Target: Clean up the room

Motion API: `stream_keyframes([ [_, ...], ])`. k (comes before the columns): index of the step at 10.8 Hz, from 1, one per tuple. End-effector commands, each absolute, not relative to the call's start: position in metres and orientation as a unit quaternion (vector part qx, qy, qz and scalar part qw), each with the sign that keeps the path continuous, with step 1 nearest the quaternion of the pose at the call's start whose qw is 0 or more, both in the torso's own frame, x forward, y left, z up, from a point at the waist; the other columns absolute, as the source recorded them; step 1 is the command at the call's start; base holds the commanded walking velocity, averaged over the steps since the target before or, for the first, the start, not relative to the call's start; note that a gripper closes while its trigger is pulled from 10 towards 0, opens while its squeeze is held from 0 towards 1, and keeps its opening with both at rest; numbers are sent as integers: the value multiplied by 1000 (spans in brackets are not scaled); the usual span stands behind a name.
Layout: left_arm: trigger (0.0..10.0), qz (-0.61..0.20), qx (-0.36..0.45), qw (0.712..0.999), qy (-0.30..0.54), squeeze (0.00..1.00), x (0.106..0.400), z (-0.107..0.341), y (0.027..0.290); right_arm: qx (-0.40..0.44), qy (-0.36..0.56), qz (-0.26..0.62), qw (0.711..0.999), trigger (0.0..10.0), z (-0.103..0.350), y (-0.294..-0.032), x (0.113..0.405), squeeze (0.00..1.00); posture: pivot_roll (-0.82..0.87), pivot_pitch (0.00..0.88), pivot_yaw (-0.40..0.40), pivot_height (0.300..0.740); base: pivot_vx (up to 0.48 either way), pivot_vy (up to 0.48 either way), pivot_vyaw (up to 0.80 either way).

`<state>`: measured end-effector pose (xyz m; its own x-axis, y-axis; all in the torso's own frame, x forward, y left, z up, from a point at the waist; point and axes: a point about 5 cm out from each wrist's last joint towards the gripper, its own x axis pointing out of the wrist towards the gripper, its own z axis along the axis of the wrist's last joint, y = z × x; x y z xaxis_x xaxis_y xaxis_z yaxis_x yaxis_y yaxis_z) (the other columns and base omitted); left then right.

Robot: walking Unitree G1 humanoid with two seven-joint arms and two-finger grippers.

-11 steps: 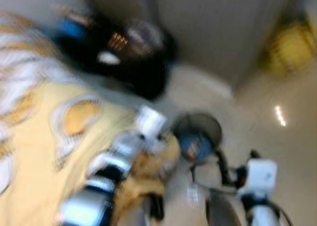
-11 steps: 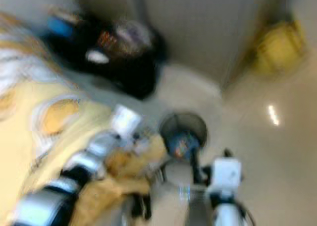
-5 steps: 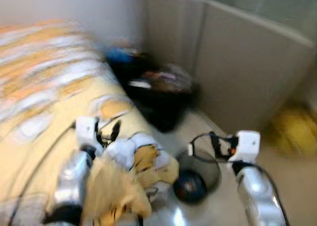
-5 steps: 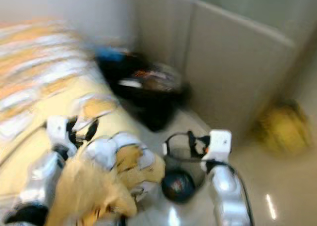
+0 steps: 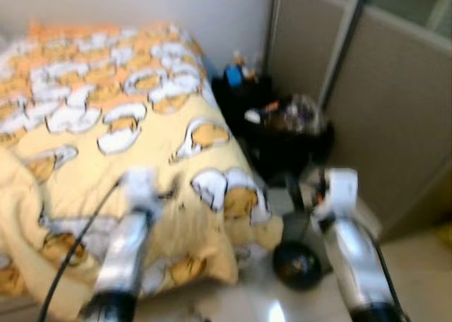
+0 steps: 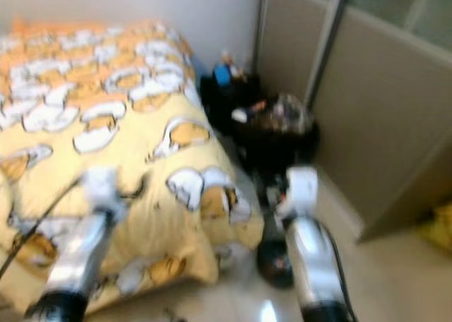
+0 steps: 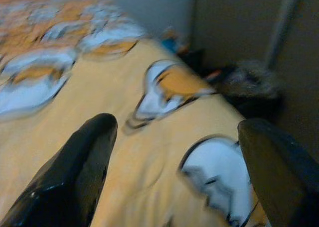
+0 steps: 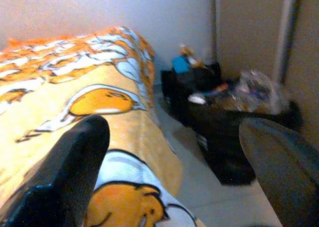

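The yellow blanket [image 5: 106, 145] covers the bed, and its corner hangs down toward the floor between the two arms. The left gripper [image 7: 174, 152] hovers directly above the blanket with fingers spread wide and empty. The right gripper [image 8: 172, 157] (also spread and empty) is beside the bed edge, facing the black bags [image 5: 282, 135] near the wall, so the left arm seems nearer to the blanket.

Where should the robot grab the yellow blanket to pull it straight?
Probably the blanket's loose corner hanging off the bed's foot, nearest the right gripper. Pinch that edge from the floor side: there the cloth drapes free, while the far part lies flat.
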<state>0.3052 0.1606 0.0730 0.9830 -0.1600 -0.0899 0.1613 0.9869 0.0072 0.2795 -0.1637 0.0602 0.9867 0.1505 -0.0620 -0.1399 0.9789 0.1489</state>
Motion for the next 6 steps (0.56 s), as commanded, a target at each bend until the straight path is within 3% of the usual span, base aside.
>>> stream_keyframes([
  [1,10000,-74,34,995,56,0,305,71,165,64,43,68,995,10000,55,-166,279,0,15,0,98,740,0,480,444],
  [3,10000,-14,102,985,136,0,298,54,180,49,77,65,994,10000,37,-176,261,0,2,0,102,740,0,480,431],
  [6,10000,-8,81,988,131,0,292,53,181,39,122,73,989,10000,15,-190,230,0,24,0,67,740,0,480,410],
])
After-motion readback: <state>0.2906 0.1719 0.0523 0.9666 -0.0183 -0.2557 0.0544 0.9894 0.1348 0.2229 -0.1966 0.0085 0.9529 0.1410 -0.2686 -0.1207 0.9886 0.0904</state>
